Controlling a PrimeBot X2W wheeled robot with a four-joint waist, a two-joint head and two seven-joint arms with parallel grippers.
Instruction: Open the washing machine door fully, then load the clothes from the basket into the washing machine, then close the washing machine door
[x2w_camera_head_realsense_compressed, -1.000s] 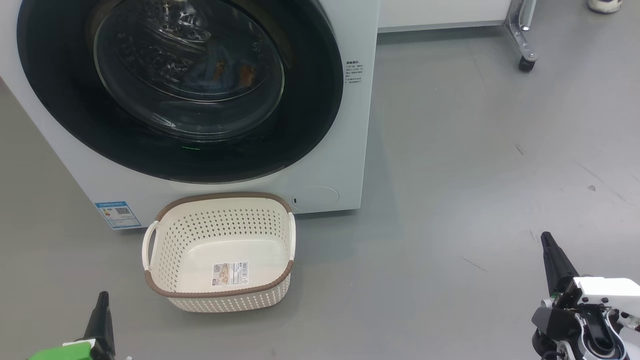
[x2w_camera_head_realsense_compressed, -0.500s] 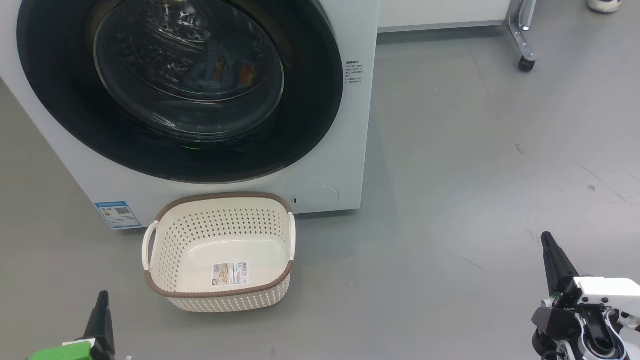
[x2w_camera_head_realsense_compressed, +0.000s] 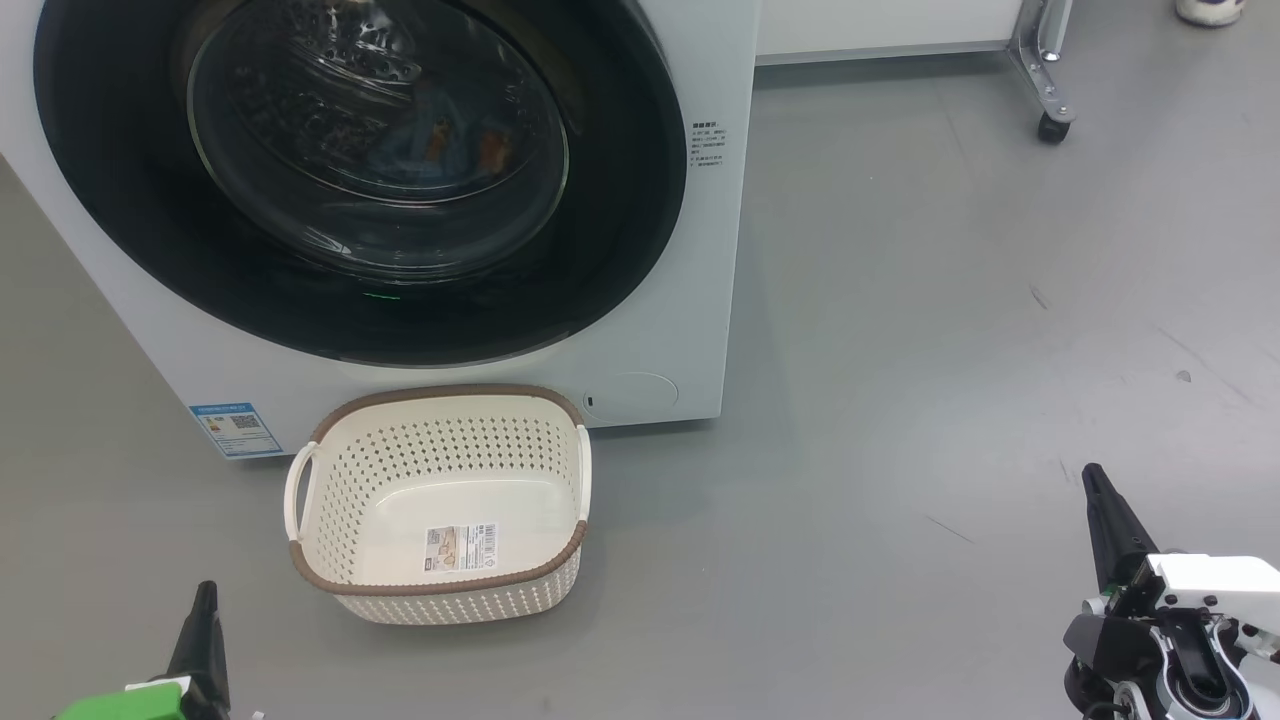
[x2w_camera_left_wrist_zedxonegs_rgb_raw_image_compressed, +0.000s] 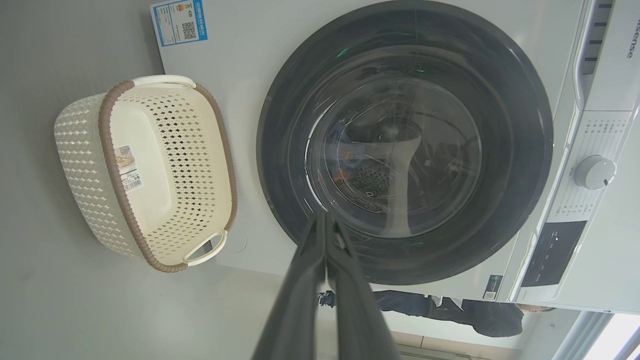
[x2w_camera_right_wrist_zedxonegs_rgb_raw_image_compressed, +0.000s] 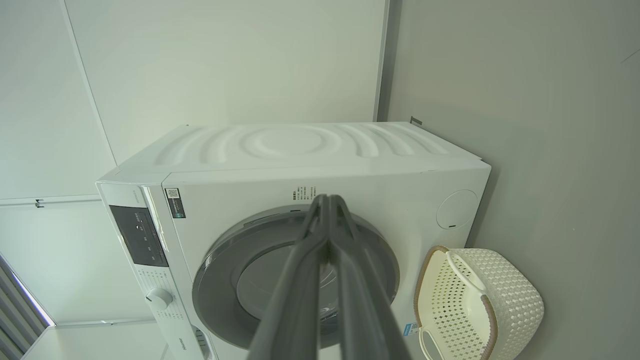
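— Which step are you on?

— The last, I judge. The large round glossy black door (x2w_camera_head_realsense_compressed: 620, 200) sits shut against the big white front-loading washer (x2w_camera_head_realsense_compressed: 715, 300). The blue-and-orange printed garments (x2w_camera_head_realsense_compressed: 455, 145) lie behind its glass, and the small cream perforated plastic basket (x2w_camera_head_realsense_compressed: 450, 605) in front holds no clothes. My left gripper (x2w_camera_head_realsense_compressed: 205, 592) and right gripper (x2w_camera_head_realsense_compressed: 1092, 476) are pinched together, empty.

— Next?

— Only checking the latch.

— Any writing?

— "Hisense" lettering (x2w_camera_left_wrist_zedxonegs_rgb_raw_image_compressed: 632, 30); the blue corner sticker (x2w_camera_head_realsense_compressed: 235, 428) is too small to read.

Noted: the left gripper (x2w_camera_head_realsense_compressed: 205, 598) has long, dark, tapered fingers (x2w_camera_left_wrist_zedxonegs_rgb_raw_image_compressed: 300, 290) and a green block (x2w_camera_head_realsense_compressed: 120, 703) at its base. The right gripper (x2w_camera_head_realsense_compressed: 1094, 478) has matching fingers (x2w_camera_right_wrist_zedxonegs_rgb_raw_image_compressed: 300, 300), a white housing (x2w_camera_head_realsense_compressed: 1215, 573) and a black rounded joint (x2w_camera_head_realsense_compressed: 1100, 640).
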